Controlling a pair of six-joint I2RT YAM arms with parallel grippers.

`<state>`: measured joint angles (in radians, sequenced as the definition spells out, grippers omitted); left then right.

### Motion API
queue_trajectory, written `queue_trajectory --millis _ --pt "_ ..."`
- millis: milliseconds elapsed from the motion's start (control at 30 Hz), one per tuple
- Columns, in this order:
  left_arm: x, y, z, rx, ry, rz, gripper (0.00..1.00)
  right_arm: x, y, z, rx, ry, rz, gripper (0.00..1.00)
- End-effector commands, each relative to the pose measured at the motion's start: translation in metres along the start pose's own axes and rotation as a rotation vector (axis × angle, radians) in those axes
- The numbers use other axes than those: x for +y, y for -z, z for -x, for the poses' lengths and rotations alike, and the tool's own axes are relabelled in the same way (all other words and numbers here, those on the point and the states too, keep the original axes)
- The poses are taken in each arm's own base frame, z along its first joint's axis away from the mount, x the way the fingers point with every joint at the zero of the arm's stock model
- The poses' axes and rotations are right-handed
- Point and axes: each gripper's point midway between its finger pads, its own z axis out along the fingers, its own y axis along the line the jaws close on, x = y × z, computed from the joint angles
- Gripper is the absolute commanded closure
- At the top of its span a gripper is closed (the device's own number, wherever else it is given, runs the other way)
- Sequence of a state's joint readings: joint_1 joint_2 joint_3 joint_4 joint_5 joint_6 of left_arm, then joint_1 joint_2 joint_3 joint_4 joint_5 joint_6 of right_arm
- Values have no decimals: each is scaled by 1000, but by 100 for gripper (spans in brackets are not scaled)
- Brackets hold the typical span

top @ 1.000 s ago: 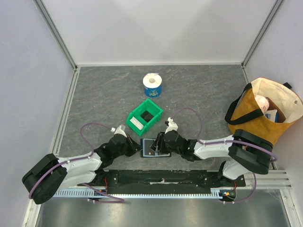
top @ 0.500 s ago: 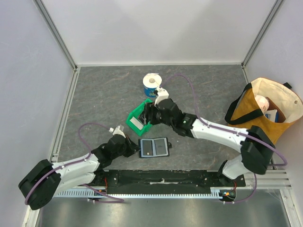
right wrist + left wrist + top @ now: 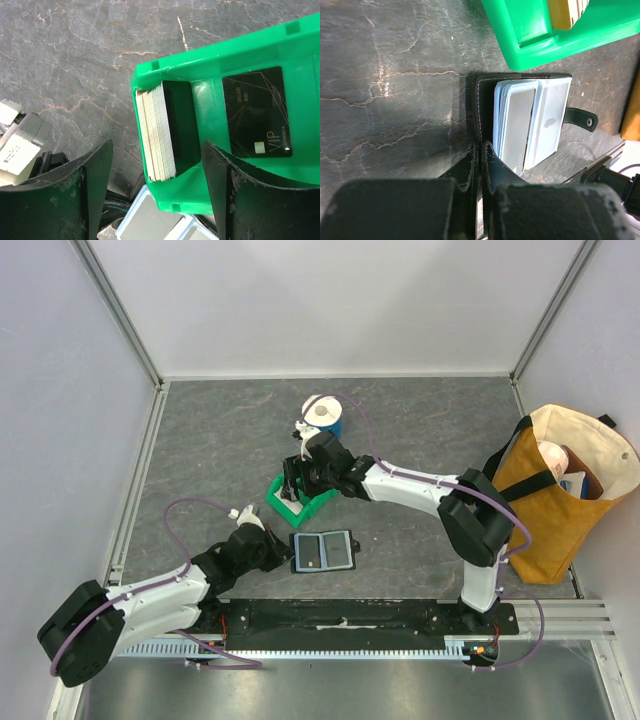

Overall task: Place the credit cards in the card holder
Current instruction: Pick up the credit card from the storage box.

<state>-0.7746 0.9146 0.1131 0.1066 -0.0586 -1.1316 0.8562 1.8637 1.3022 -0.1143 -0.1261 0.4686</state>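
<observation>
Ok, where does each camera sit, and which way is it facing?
Top external: above and behind the bases, looking down on the table; left arm reaches the card holder, right arm the green bin.
Left wrist: looks down along the left gripper, shut on the card holder's edge.
Right wrist: looks down into the bin between the right gripper's open fingers, at stacked pale cards and a black card.
Shared: both wrist views catch the bin and the card holder.
</observation>
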Motion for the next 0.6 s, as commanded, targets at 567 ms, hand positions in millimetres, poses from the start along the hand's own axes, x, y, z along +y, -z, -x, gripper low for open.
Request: queue_trajectory --millis 567 --pt "48 0 -6 14 -94 189 98 15 -32 -9 140 70 165 19"
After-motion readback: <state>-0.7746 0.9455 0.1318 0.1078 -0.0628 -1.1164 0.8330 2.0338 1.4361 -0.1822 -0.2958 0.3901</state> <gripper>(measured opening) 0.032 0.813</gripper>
